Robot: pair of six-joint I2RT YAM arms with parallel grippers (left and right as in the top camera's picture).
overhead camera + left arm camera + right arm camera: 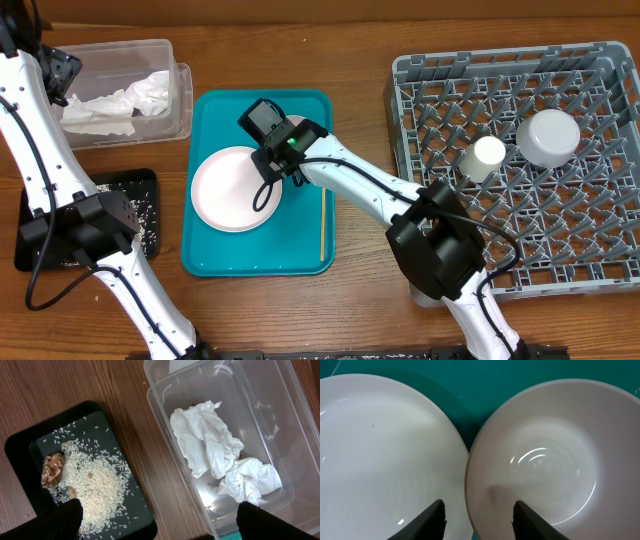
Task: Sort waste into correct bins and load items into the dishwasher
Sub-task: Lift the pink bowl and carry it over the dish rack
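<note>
Your left gripper [160,506] hangs wide open over the shallow black rectangular tray [20,445] and the clear rectangular plastic tub [280,420]. On the large teal serving tray [470,375], the white round dinner plate [380,445] sits against the small white bowl [545,450], whose rim your right gripper [477,510] straddles, not yet clamped. On closing, its plate-side finger [432,520] may shove the plate, or a shallow pinch may drop the bowl.

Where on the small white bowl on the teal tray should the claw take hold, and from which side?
Its thin rim, from straight above: the bowl sits upright, mouth up, so one finger can go inside and one outside. The right claw straddles the rim beside the plate; that side looks tight but workable.
</note>
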